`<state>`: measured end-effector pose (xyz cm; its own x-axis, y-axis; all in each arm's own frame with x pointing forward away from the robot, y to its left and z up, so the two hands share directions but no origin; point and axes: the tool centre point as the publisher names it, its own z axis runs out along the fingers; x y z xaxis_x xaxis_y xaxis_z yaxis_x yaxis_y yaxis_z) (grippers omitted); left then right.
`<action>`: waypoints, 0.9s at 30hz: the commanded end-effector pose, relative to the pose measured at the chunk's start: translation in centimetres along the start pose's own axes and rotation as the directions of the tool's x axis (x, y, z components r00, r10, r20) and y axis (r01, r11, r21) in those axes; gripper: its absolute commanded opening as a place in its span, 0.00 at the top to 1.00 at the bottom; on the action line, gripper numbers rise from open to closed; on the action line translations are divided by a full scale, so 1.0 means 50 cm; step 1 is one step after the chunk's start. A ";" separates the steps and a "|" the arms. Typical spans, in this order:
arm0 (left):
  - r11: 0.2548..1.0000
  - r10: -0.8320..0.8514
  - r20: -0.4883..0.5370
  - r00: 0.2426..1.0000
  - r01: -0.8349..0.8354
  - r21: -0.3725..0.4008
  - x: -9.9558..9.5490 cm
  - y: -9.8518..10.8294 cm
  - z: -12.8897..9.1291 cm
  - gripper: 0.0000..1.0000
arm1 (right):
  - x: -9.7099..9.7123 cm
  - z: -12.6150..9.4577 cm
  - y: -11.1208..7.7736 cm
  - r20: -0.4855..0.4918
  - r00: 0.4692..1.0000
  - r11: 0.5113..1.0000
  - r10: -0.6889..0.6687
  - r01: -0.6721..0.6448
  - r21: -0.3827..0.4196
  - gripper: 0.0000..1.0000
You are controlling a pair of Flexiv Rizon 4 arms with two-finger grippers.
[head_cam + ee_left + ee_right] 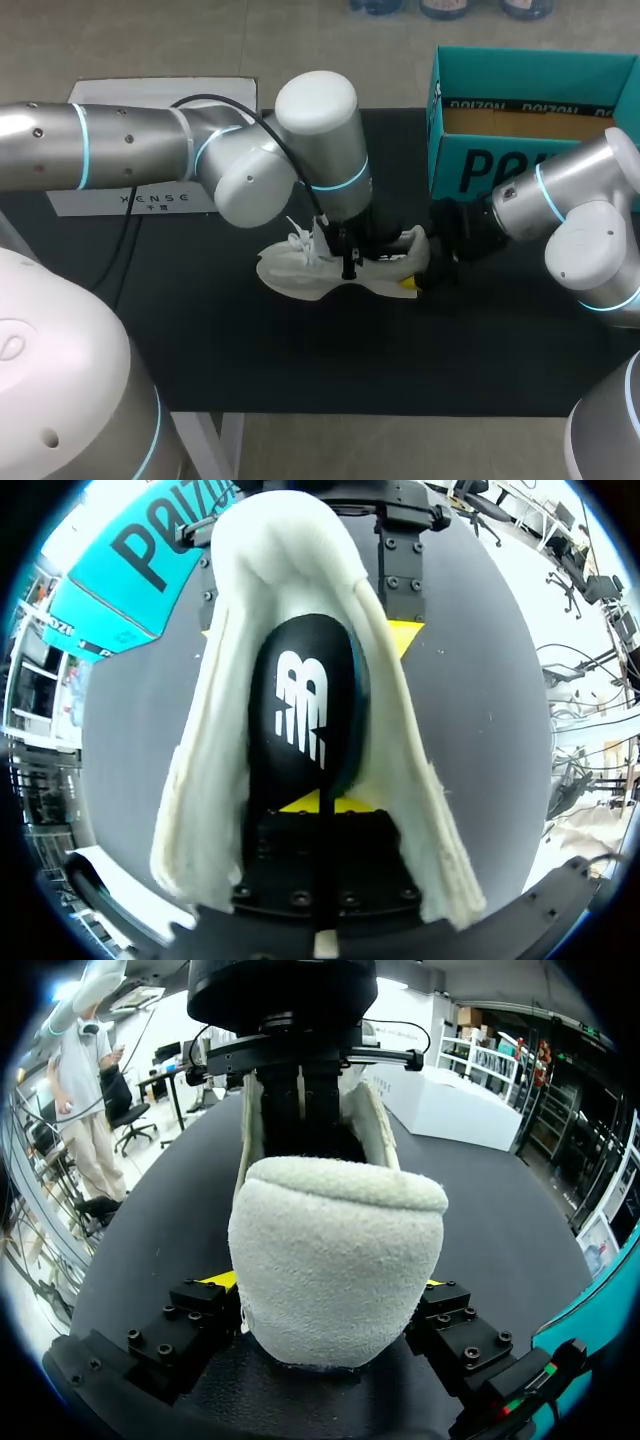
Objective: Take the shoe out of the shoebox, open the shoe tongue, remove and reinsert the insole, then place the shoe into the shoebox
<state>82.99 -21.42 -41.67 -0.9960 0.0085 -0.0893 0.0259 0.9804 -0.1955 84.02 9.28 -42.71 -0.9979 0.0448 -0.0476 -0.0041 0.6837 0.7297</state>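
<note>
1. Right now the fuzzy white shoe point(290, 275) sits on its sole in the middle of the table, heel pointing at the right arm point(580, 210), with a claw at each end of its opening.
2. The right claw point(322, 1282) is clamped on the heel, one finger pressed against each side.
3. The left claw point(320, 802) is down inside the shoe's mouth. Its yellow tips are pinched together on the near end of the black insole point(305, 710), which sits tilted with a teal edge showing.
4. The table point(300, 360) is black, and an open teal box point(500, 170) stands at its far right, near the heel.
5. The left arm point(150, 145) comes across and bends straight down over the shoe, while the right arm reaches in low.
</note>
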 end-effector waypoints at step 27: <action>0.852 -0.059 0.105 0.993 -0.005 0.524 0.017 0.054 -0.209 1.00 | 0.006 0.013 -0.005 0.001 1.000 1.000 -0.001 0.001 0.000 1.00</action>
<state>81.90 -17.74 -32.95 -0.9803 -0.1050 -0.1676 -0.0029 0.8550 -0.5185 83.84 9.43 -42.70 -0.9980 0.0419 -0.0471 -0.0058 0.6831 0.7303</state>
